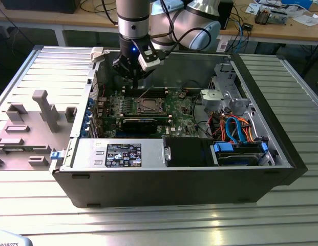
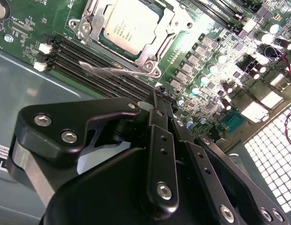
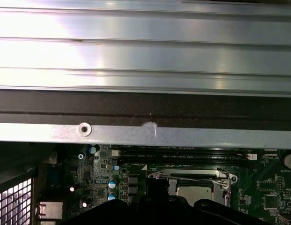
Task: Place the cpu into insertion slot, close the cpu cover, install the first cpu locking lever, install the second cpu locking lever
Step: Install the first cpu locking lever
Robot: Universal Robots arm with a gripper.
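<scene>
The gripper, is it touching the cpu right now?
Apart. In the second wrist view the gripper ends short of the socket: memory slots and a loose lever lie between it and the cpu, seated under its cover.

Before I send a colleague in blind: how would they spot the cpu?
Inside the open computer case, find the green motherboard. In its middle a silver metal frame rings the cpu: a flat silver-grey square, unlike the long black memory slots beside it.
</scene>
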